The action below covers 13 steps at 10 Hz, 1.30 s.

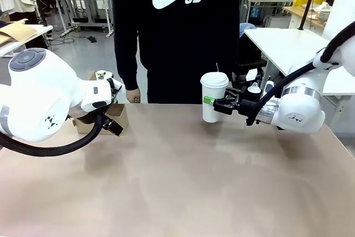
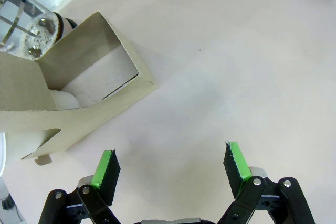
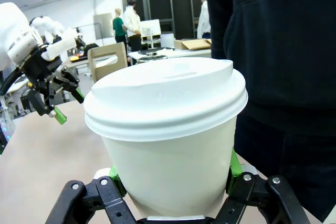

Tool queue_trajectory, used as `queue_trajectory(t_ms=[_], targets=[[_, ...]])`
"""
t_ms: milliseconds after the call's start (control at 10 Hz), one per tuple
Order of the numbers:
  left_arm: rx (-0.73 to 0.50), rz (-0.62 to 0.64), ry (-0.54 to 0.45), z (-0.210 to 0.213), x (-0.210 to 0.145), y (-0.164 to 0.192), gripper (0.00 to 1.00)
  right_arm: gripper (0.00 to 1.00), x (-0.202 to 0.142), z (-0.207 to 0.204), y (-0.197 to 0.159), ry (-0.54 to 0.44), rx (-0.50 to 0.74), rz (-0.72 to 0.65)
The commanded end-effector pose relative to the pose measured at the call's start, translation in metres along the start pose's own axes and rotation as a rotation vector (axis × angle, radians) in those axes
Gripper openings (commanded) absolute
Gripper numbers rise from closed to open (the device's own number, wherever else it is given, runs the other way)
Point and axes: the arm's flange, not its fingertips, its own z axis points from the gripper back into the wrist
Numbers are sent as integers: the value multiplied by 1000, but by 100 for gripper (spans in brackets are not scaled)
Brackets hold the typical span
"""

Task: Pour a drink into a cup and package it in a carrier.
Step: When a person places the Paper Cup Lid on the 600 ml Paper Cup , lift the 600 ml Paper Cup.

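A: Item one: cup (image 1: 213,97)?
B: White paper, tapered, with a white plastic lid (image 3: 165,95) pressed on. Upright at the far edge of the table (image 1: 177,192), right of middle. Clamped about halfway up the wall between the green pads (image 3: 234,163) of the right hand (image 1: 215,105), closed on it from the side. Side grip judged deliberate: rim and lid left free, cup kept level to avoid sloshing.
A: Resting or lifted?
B: Lifted.
A: Item two: carrier (image 2: 79,103)?
B: Brown cardboard, handle tab (image 3: 107,59) upright, at the far edge, left part. Compartment open upward, ready to take a cup from above. Pale rounded form (image 2: 63,98) inside; identity unclear.
A: Left hand (image 2: 170,163)?
B: Spread wide, empty, pointed down at bare table just beside the carrier, touching nothing. Probably placed there to steady the carrier or to leave the cup's path free.
A: Other entries?
B: Glass pot (image 2: 21,22), metal band, just beside the carrier toward the far edge; contents not readable. Person's hand (image 1: 132,95) at the far edge, between carrier and cup, idle.
A: Stage?
B: Pouring and lidding apparently done. Outstanding: carry across, lowering into a slot. Risks: crushing the paper wall, clipping the handle tab on entry.
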Motion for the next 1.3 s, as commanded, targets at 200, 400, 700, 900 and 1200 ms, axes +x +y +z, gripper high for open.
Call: queue_trajectory(t_ms=[200,400,700,900,1200], targets=[[-2,2,-1,0,0,1,100,81,6,-1,2,1,-8,9],[-2,2,-1,0,0,1,100,81,6,-1,2,1,-8,9],[-2,2,-1,0,0,1,100,81,6,-1,2,1,-8,9],[-2,2,-1,0,0,1,100,81,6,-1,2,1,-8,9],[-2,2,-1,0,0,1,100,81,6,-1,2,1,-8,9]])
